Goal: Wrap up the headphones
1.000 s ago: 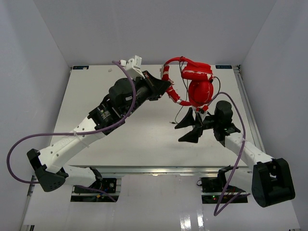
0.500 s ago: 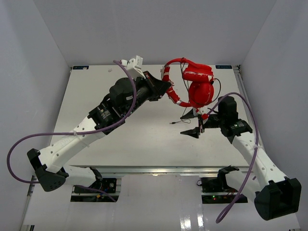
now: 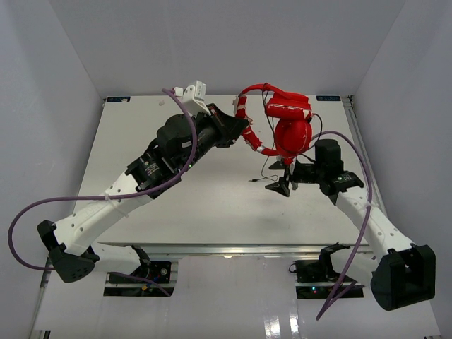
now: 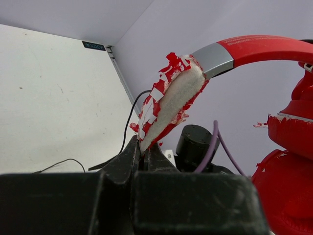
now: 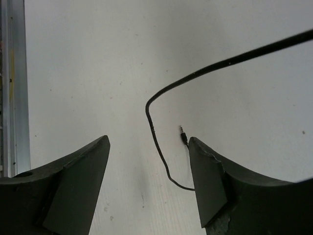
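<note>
The red headphones (image 3: 291,131) hang above the table's back right part. My left gripper (image 3: 239,129) is shut on the worn, white-padded end of the headband (image 4: 168,105), and an earcup (image 4: 288,186) dangles to the right in the left wrist view. The thin black cable (image 3: 265,166) drops from the earcups to the table and ends in a plug (image 3: 252,181). My right gripper (image 3: 282,176) is open and empty, well above the table just below the earcups. In the right wrist view the cable (image 5: 157,139) and the plug (image 5: 183,133) lie between its spread fingers (image 5: 148,141).
The white table (image 3: 176,205) has raised edges and grey walls on three sides. Thick purple robot cables (image 3: 92,199) loop off both arms, one (image 3: 357,212) along the right arm. A metal rail (image 5: 12,83) runs along the table edge.
My right gripper has turned at the wrist and shifted a little toward the cable's end below the earcups. My left gripper still holds the headband, nearly unmoved.
</note>
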Robot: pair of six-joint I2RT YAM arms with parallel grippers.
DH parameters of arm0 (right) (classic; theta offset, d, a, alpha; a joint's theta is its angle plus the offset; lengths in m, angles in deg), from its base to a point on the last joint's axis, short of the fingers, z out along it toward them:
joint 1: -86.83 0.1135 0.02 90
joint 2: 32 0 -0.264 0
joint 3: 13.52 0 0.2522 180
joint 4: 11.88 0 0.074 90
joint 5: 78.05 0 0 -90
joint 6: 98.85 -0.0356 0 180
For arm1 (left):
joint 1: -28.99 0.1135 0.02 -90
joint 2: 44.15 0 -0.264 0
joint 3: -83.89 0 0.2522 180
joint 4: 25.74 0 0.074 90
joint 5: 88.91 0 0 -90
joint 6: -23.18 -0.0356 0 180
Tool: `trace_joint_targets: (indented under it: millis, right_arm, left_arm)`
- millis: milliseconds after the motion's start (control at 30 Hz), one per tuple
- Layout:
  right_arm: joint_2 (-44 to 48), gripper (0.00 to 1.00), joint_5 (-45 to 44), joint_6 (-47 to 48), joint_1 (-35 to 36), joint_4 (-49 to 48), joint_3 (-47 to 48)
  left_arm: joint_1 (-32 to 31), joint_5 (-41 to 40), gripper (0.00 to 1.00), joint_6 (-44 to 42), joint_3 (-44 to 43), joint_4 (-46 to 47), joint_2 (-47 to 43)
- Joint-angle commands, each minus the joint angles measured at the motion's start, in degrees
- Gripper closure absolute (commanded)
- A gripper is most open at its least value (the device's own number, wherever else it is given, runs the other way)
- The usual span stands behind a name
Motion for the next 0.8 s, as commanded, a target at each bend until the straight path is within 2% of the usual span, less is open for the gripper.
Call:
trace_joint_targets:
  millis: [0,100,233,467,567,700,767]
  right_arm:
    - [-4.6,0.27,6.3,-2.2,1.8,-11.9,-4.9]
    - [-6.4,0.29,8.6,-1.0,2.8,-16.1,-6.2]
    - [-7.3,0.35,13.2,1.6,2.9,-17.0,-8.6]
    - [-7.5,0.65,18.3,3.6,3.6,-17.8,-13.0]
    - [-6.6,0.80,18.1,5.3,4.5,-16.3,-13.2]
    - [-3.7,0.88,15.2,4.2,5.1,-12.6,-11.7]
    - [-1.2,0.92,8.4,3.8,5.8,-8.0,-9.7]
  left_arm:
    - [-0.2,0.2,1.00,1.5,-1.3,4.1,-2.6]
    - [-0.2,-0.4,1.00,1.7,-1.4,4.2,-2.9]
    - [-0.2,-1.5,1.00,1.8,-1.3,4.8,-3.5]
    - [-0.2,-1.9,1.00,1.9,-1.8,5.5,-3.7]
    - [-0.2,-2.8,1.00,1.8,-2.1,5.3,-3.8]
    - [-0.2,-5.4,1.00,1.3,-2.3,5.1,-3.6]
    - [-0.2,-7.9,1.00,0.5,-2.4,4.7,-3.2]
